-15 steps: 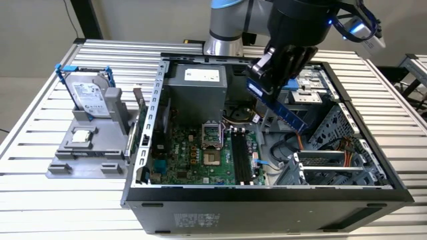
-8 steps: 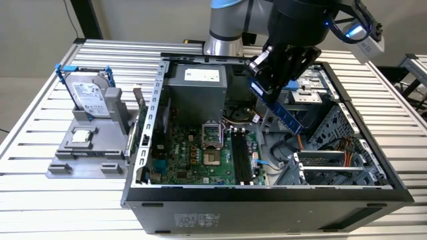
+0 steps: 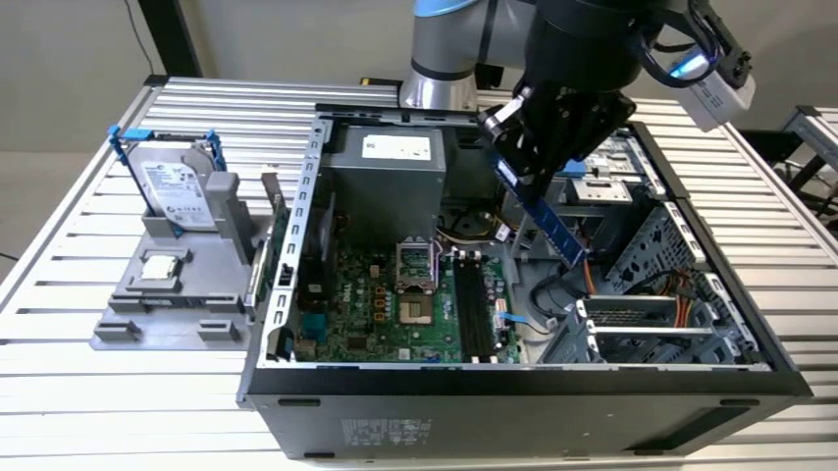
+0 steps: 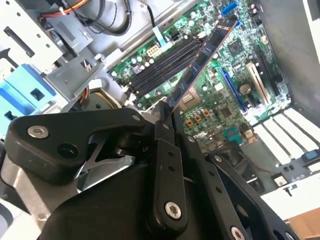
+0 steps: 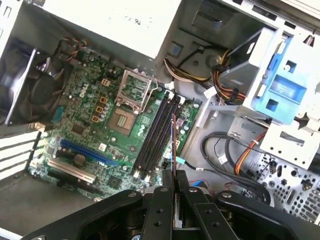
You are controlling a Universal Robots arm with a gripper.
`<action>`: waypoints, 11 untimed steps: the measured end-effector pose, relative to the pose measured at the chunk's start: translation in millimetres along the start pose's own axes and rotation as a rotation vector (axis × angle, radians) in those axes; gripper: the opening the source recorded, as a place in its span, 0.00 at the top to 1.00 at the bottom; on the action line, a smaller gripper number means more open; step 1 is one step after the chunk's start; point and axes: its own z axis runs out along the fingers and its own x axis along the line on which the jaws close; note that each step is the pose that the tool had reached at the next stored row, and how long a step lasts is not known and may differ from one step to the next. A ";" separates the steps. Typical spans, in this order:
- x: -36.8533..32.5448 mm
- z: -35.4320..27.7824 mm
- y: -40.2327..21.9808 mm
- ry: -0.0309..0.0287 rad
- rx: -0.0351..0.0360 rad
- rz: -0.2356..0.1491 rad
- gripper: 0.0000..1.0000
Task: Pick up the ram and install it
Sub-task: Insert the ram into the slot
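My gripper point(image 3: 513, 169) hangs over the open computer case point(image 3: 392, 388) and is shut on the ram point(image 3: 550, 226), a long thin board that slants down from the fingers toward the motherboard. In the second wrist view the ram point(image 4: 202, 57) runs out from the fingers point(image 4: 161, 131) above the black memory slots point(image 4: 162, 65). In the first wrist view the ram point(image 5: 173, 145) shows edge-on, beside the slots point(image 5: 156, 131) and a little off their line. The slots point(image 3: 474, 306) hold no stick, and the ram's lower end is still above the board.
A grey fixture point(image 3: 171, 304) at the exterior view's left holds a silver hard drive with blue rails point(image 3: 177, 186) and a small square processor chip point(image 3: 160, 267). Inside the case are the power supply point(image 3: 387, 167), the open processor socket point(image 3: 414, 267), cables point(image 5: 235, 150) and a blue drive cage point(image 5: 282, 85).
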 end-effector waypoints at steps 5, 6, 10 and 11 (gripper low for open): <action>0.0 0.0 0.0 -0.0014 0.0013 0.081 1.00; 0.0 0.0 0.0 -0.0016 0.0015 0.097 1.00; 0.0 0.0 0.0 -0.0027 0.0026 0.161 1.00; 0.0 0.0 0.0 -0.0029 0.0029 0.176 1.00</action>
